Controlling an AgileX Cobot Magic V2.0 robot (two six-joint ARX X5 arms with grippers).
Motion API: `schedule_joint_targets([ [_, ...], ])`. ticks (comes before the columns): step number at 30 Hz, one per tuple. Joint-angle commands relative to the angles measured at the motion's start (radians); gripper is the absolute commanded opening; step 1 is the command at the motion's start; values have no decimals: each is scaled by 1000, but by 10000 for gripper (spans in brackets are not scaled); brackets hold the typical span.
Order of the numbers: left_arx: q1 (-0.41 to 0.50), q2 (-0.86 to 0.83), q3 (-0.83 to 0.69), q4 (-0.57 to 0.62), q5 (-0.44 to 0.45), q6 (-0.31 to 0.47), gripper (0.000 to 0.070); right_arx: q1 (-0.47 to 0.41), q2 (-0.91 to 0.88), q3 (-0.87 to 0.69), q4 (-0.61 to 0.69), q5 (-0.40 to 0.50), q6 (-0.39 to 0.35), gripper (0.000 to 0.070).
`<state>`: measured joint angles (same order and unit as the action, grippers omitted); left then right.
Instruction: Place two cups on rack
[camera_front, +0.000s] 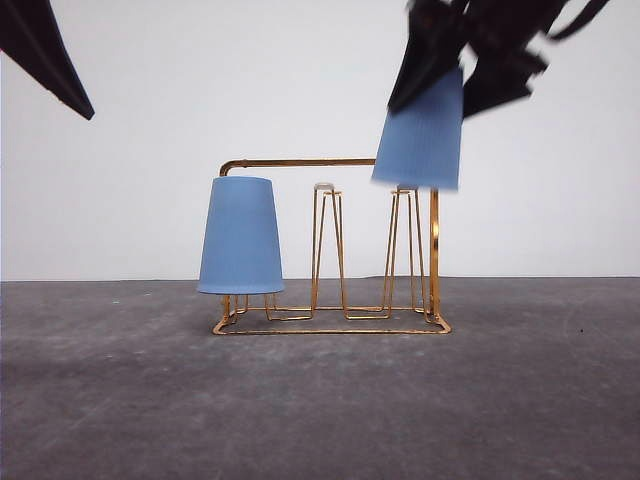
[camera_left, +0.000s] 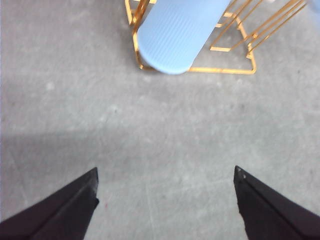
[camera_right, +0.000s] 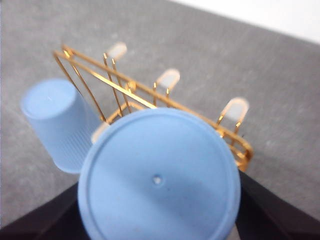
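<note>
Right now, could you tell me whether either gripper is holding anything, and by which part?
The right gripper holds an upside-down blue cup by its closed base end, above the rack. The left gripper is open and empty.

Front camera faces the rack (camera_front: 330, 250) low and level (both wrist cameras share it from above).

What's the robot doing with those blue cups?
It is hanging cups upside down on a gold wire rack. One blue cup already sits over the prongs at the rack's left end. The right gripper holds the second cup upside down in the air, just above the prongs at the right end. The left gripper is open and empty, off to the side above the table.
</note>
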<state>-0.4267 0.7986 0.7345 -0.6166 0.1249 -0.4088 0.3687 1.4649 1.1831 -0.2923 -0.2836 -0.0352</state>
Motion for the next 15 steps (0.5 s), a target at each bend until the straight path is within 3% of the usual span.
schedule_joint_targets([
  [1, -5, 5, 7, 16, -6, 3, 498, 7, 51, 19, 20, 4, -26, 312],
  [6, -5, 5, 7, 17, -24, 3, 498, 8, 166, 19, 34, 4, -37, 342],
  [13, -5, 5, 7, 16, -24, 3, 499, 9, 211, 23, 14, 4, -31, 604],
  [15, -5, 5, 7, 13, -25, 4, 499, 8, 192, 36, -20, 4, -27, 638],
])
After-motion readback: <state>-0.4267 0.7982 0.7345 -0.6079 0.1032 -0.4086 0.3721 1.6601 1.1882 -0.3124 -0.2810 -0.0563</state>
